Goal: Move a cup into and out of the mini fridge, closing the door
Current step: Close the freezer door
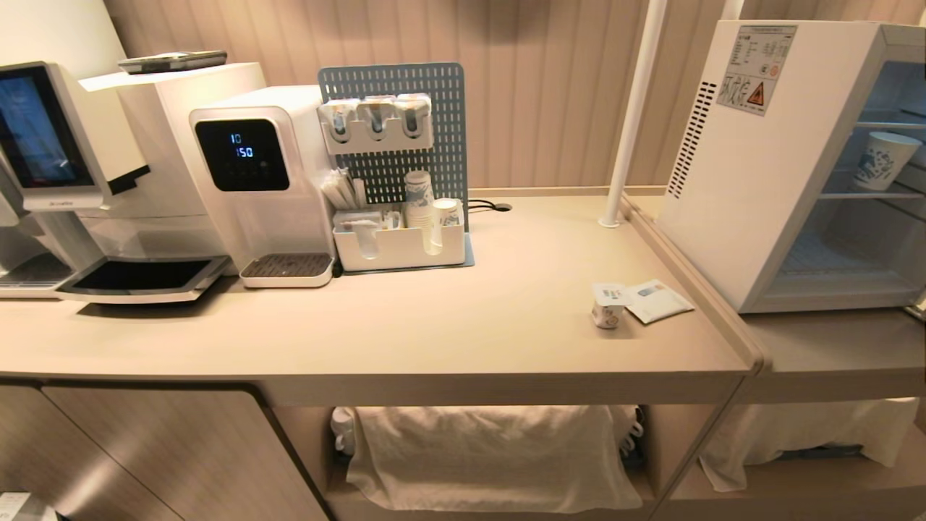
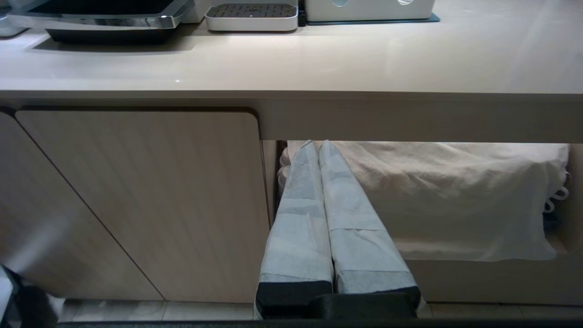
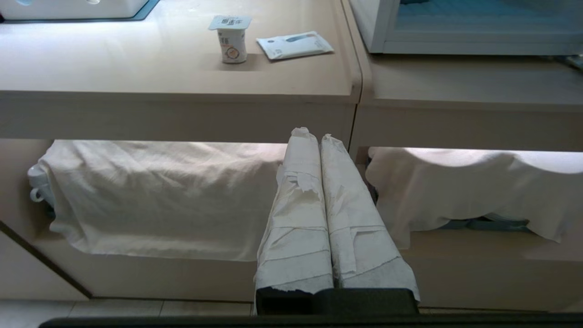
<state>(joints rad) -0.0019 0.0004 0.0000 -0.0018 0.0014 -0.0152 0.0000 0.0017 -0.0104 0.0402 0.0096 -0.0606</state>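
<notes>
- The small squat white cup with a square printed foil lid and an orange round mark on its side stands upright on the pale beige worktop, near the worktop's right front corner.
- A flat white paper sachet lies just beside the cup, on the side towards the fridge.
- The white boxy mini fridge, with a vented side and a warning sticker, sits on a lower beige ledge to the right of the worktop; its front stands open, so the wire shelves show.
- A taller white paper cup with a dark blue pattern stands on the fridge's lower wire shelf.
- The fridge door itself I cannot make out from here.
- The right gripper hangs below the worktop's front edge, in front of a white cloth draped over the open shelf beneath; its paper-wrapped fingers are pressed together with nothing between them.
- The left gripper rests low too, by the pale wooden cabinet door; its wrapped fingers lie together, empty.
- At the back left stand a white water dispenser with a dark display and a white organiser tray of cups.
</notes>
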